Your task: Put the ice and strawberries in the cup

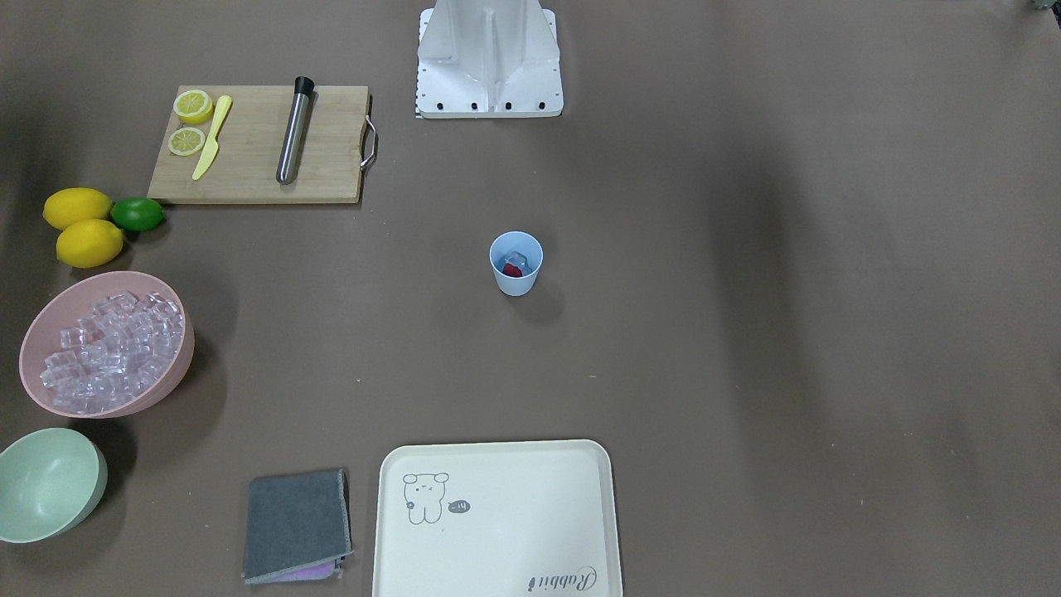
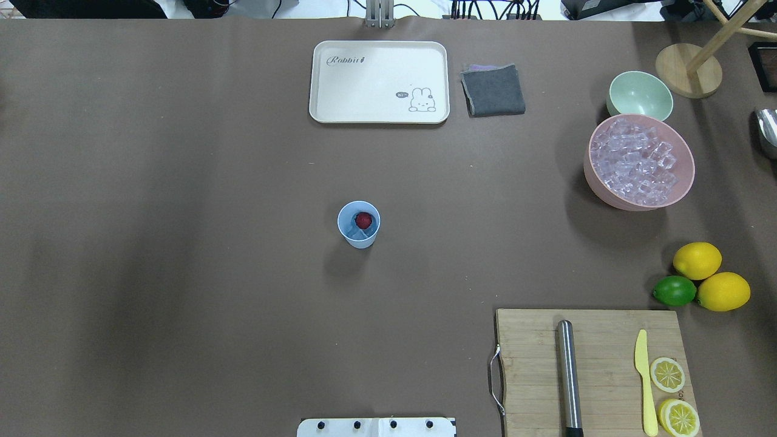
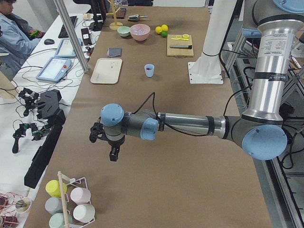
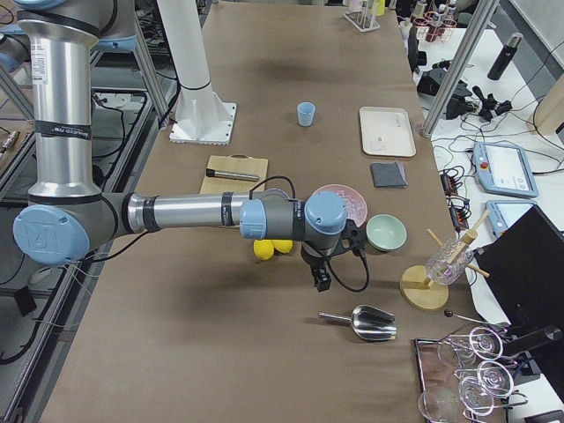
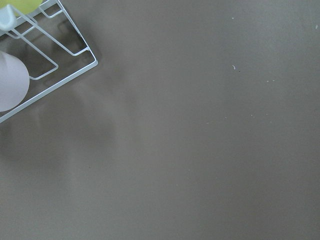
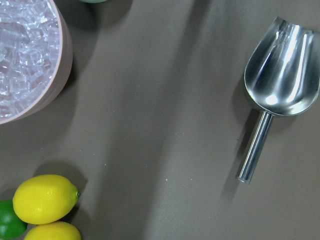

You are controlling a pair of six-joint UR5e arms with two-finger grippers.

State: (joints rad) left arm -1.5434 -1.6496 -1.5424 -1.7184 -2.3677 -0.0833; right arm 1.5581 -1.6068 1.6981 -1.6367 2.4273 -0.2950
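Observation:
The light blue cup (image 1: pixel 515 264) stands upright at the table's middle and also shows from overhead (image 2: pixel 359 224). Inside it lie a dark red strawberry (image 2: pixel 363 220) and a clear ice cube (image 1: pixel 516 258). More ice (image 2: pixel 637 161) fills the pink bowl (image 1: pixel 178 365). My left gripper (image 3: pixel 103 144) hangs over bare table far from the cup, near a rack of cups. My right gripper (image 4: pixel 321 275) hangs between the pink bowl and a metal scoop. Both show only in the side views, so I cannot tell whether they are open or shut.
A metal scoop (image 6: pixel 280 70) lies on the table. Two lemons (image 2: pixel 698 260) and a lime (image 2: pixel 674 291) sit by a cutting board (image 2: pixel 534 364) holding a steel muddler, knife and lemon slices. A cream tray (image 2: pixel 379 82), grey cloth (image 2: pixel 493 90), green bowl (image 2: pixel 639 94) and wire cup rack (image 5: pixel 55 65) stand around.

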